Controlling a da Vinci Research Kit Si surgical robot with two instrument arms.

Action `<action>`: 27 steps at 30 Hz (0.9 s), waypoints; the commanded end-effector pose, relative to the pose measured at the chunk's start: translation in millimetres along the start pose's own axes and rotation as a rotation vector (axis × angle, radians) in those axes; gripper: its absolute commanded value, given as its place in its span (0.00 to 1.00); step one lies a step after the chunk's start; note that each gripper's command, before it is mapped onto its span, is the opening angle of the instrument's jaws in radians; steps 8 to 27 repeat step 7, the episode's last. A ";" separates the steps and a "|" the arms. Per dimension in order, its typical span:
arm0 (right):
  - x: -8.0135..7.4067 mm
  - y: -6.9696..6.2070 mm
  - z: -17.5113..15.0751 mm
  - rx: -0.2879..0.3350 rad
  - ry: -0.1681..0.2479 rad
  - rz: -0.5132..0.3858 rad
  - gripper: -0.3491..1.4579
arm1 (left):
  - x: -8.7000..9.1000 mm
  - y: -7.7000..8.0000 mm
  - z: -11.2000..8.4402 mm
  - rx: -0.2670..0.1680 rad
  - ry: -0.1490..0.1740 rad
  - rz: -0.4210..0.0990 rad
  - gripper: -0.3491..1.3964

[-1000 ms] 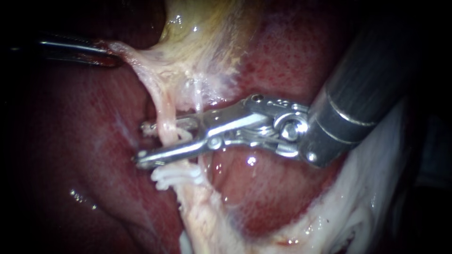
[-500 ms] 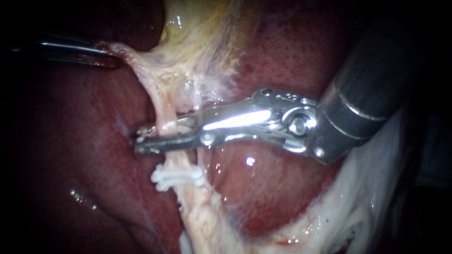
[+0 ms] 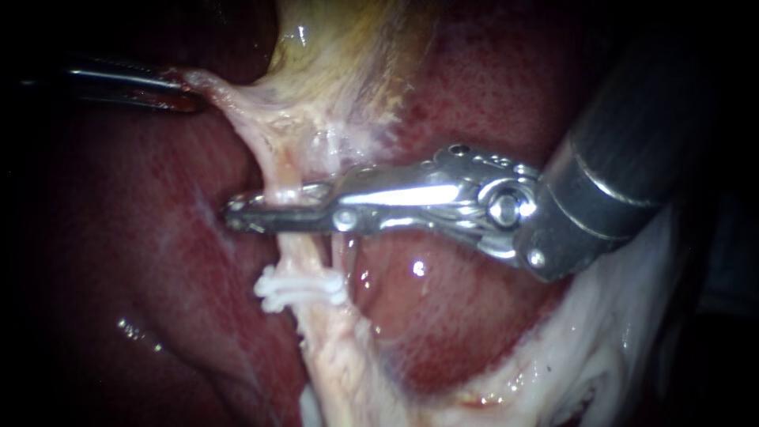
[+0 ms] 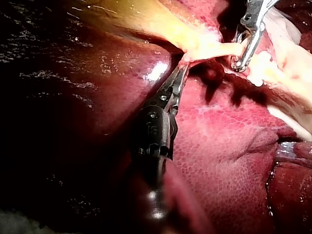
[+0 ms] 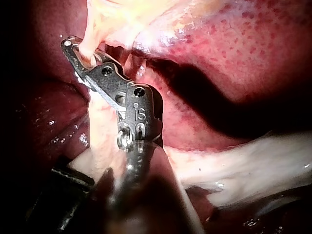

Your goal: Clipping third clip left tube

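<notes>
Now my right end effector (image 3: pixel 237 215) is squeezed shut on the left tube (image 3: pixel 283 170), my left end effector (image 3: pixel 180 95) grips tissue (image 3: pixel 229 99); next, open gently

right instrument (image 3: pixel 237 215) is glossy metal, liver (image 3: pixel 451 316) wet and shiny, clip (image 3: pixel 300 289) matt plastic.

Light strikes the middle of the endoscope view hardest: glare streaks the metal of our right instrument (image 3: pixel 237 215) and glints dot the wet liver (image 3: pixel 443 316), while the corners fall to black and our left instrument (image 3: pixel 190 93) lies in gloom. From the right wrist, we see a deep shadow cutting across the lit liver.
</notes>
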 end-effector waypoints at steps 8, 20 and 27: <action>-0.5 0.9 -0.2 0.015 -0.011 -0.002 0.00 | 0.0 -0.1 0.1 0.000 0.000 0.000 0.00; -0.5 0.9 -0.2 0.015 -0.011 -0.002 0.00 | 0.0 -0.1 0.1 0.000 0.000 0.000 0.00; -0.5 0.9 -0.2 0.015 -0.011 -0.002 0.00 | 0.0 -0.1 0.1 0.000 0.000 0.000 0.00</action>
